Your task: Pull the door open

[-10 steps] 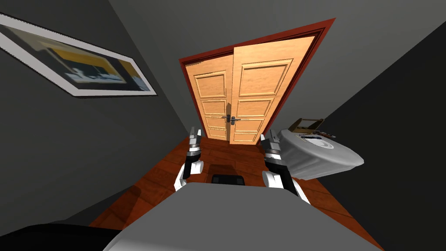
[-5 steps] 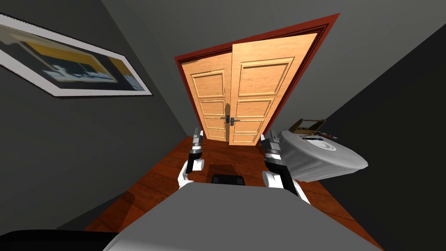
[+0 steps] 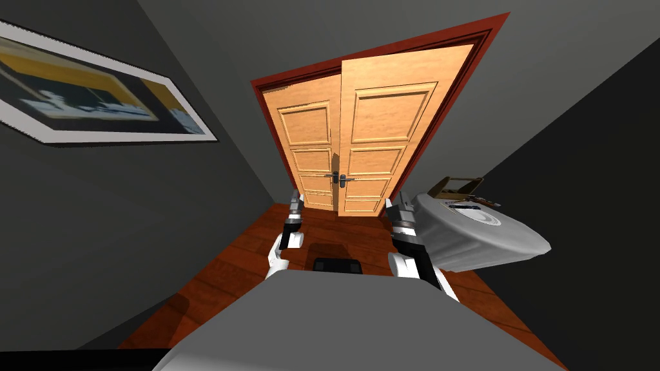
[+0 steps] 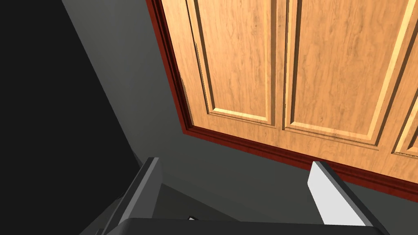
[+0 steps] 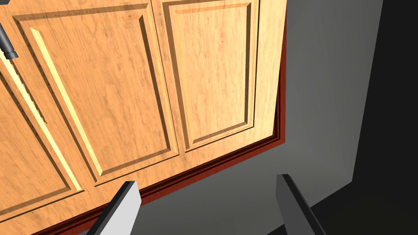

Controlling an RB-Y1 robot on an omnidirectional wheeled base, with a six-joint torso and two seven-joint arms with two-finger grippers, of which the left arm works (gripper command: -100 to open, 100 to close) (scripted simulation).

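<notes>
A wooden double door (image 3: 361, 129) in a red frame (image 3: 261, 106) stands at the end of the corridor, well ahead of both hands. Its right leaf (image 3: 387, 122) sits a little proud of the left leaf (image 3: 306, 148). Two dark lever handles (image 3: 339, 178) meet at the middle seam. My left gripper (image 3: 296, 201) is open and empty, and its wrist view shows door panels (image 4: 285, 73) between its fingers (image 4: 332, 200). My right gripper (image 3: 401, 207) is open too, facing the right leaf (image 5: 122, 81), with a handle tip (image 5: 6, 43) at the edge.
A round grey table (image 3: 496, 241) stands close on the right beside my right forearm, carrying a wooden crate (image 3: 457, 187). Dark grey walls close in on both sides, with a framed picture (image 3: 84, 96) on the left. The reddish wooden floor (image 3: 335, 228) runs to the door.
The whole head view has shifted: the door looks slightly larger and the picture has slid left, so I have moved toward the door. My left gripper has drawn inward a little.
</notes>
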